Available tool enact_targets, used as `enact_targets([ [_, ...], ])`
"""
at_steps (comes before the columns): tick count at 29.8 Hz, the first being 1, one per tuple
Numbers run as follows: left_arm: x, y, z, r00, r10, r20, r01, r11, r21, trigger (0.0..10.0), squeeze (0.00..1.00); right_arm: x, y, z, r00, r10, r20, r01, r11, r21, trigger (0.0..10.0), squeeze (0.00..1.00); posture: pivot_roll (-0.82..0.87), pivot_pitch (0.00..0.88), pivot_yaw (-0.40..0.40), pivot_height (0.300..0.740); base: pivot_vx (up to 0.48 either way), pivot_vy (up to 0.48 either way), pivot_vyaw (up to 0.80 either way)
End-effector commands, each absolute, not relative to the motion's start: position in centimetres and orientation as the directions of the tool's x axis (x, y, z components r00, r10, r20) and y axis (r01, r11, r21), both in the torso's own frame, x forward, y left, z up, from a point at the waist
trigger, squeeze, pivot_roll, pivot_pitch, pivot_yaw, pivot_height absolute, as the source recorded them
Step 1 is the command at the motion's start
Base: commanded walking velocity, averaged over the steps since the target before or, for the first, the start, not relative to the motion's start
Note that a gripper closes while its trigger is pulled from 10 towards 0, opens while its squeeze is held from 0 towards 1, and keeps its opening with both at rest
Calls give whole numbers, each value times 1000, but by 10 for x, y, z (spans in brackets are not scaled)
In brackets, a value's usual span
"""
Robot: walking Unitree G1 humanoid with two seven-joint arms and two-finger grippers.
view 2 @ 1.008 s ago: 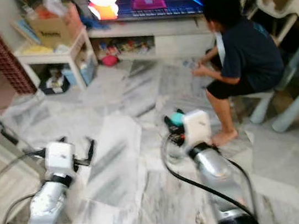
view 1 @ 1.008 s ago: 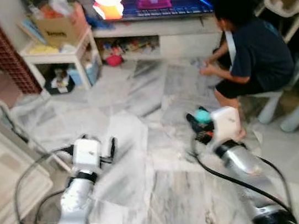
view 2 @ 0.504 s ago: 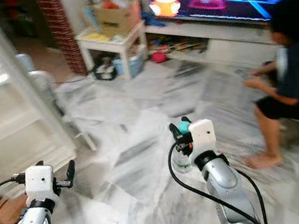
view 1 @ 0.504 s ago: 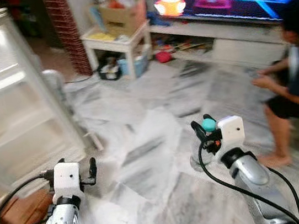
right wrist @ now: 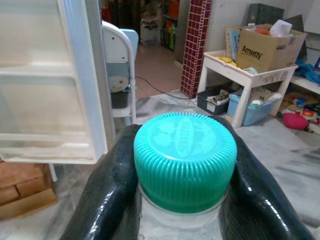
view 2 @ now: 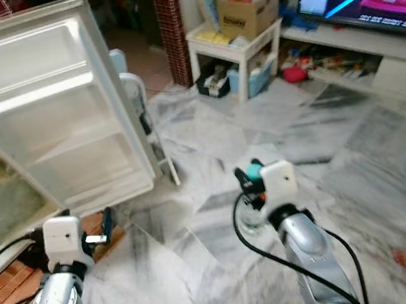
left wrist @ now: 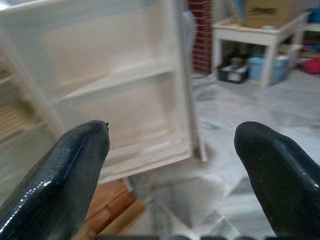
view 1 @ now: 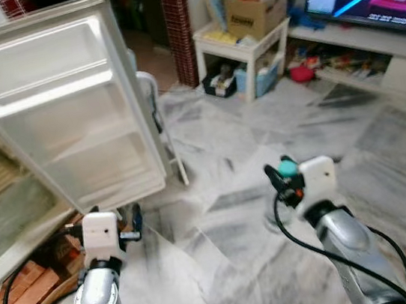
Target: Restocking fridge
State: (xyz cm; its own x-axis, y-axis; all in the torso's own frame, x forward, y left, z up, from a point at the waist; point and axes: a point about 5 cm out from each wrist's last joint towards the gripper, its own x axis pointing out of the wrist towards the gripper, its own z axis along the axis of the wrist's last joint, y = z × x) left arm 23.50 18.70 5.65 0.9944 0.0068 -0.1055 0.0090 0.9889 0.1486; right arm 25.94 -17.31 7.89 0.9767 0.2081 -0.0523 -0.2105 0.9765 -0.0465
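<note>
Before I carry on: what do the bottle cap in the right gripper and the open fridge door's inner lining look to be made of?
Bottle cap: teal moulded plastic, matte, with ribbed sides and embossed lettering on top. Fridge door lining: apparently white glossy plastic, formed in one piece with its shelves and showing soft light reflections.

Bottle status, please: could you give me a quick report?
Right gripper shut on teal-capped bottle. Left gripper open, empty. Fridge door open ahead-left.
</note>
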Motion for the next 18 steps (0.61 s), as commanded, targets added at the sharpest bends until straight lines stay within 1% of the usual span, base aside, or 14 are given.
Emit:
enact_targets([
  [1, 235, 192, 57, 995, 25, -96, -8, 984, 176, 10000, 0, 263, -162, 86, 971, 240, -9, -240, 970, -41, 10000, 0, 14, 0, -6, 740, 0, 0, 769],
  [8, 237, 188, 56, 993, -6, -116, 22, 991, 133, 10000, 0, 266, -161, 87, 970, 245, -7, -245, 967, -65, 10000, 0, 14, 0, -8, 740, 0, 0, 763],
  [18, 239, 184, 56, 993, -31, -115, 44, 993, 112, 10000, 0, 270, -160, 90, 968, 251, 8, -250, 965, -76, 10000, 0, 17, 0, -7, 740, 0, 0, 760],
])
